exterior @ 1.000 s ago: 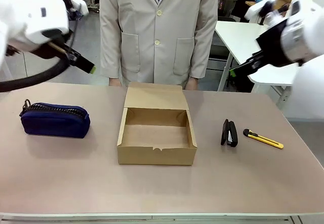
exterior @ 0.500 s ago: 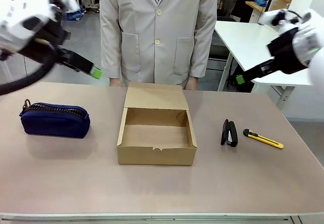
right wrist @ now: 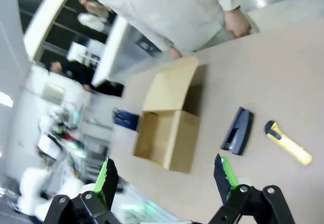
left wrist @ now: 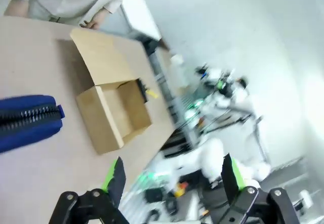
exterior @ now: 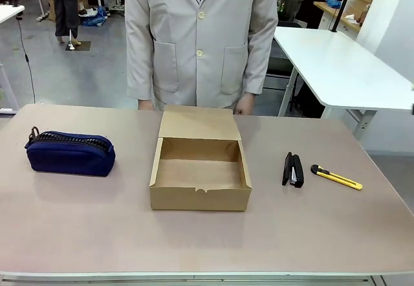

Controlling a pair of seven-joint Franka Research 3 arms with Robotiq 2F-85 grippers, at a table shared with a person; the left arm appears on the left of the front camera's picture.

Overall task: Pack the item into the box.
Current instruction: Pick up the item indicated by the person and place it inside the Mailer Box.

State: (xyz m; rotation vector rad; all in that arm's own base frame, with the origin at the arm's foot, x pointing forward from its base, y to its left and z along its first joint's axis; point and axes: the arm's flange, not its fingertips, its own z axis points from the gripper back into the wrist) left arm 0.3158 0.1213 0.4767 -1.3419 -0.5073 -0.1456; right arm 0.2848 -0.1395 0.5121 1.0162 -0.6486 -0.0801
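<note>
Right wrist view, right gripper (right wrist: 164,176): my green-padded fingers are spread wide with nothing between them, high above the table (exterior: 194,241).
Left gripper (left wrist: 172,176): also spread wide and empty, at the bottom of the left wrist view, well away from the task's thing.
Stapler (exterior: 293,169), place: right of centre in the front view. It lies on the bare table between the box (exterior: 200,198) and the yellow-and-black knife (exterior: 335,177), touching neither. In the right wrist view it sits centre right (right wrist: 237,130).
Stapler, long axis: nearly straight up and down in the front view, its top end leaning slightly left. It is roughly parallel to the box's right wall.
Stapler, pointing: the narrower end points to the upper frame, toward the person's hand (exterior: 244,107). Which end is the mouth I cannot tell.
Stapler, handling (my judgement): stiff, dense for its size and not fragile. The glossy shell is likely slippery, and the hinged top may flex if I pinch near one end.
Stapler, hold (my judgement): at mid-length across the narrow width, my pads square to the long axis.
Box: centre of the front view, its flap folded back toward the upper frame and its inside bare.
Pouch (exterior: 70,153): navy, at the left edge, well clear.
</note>
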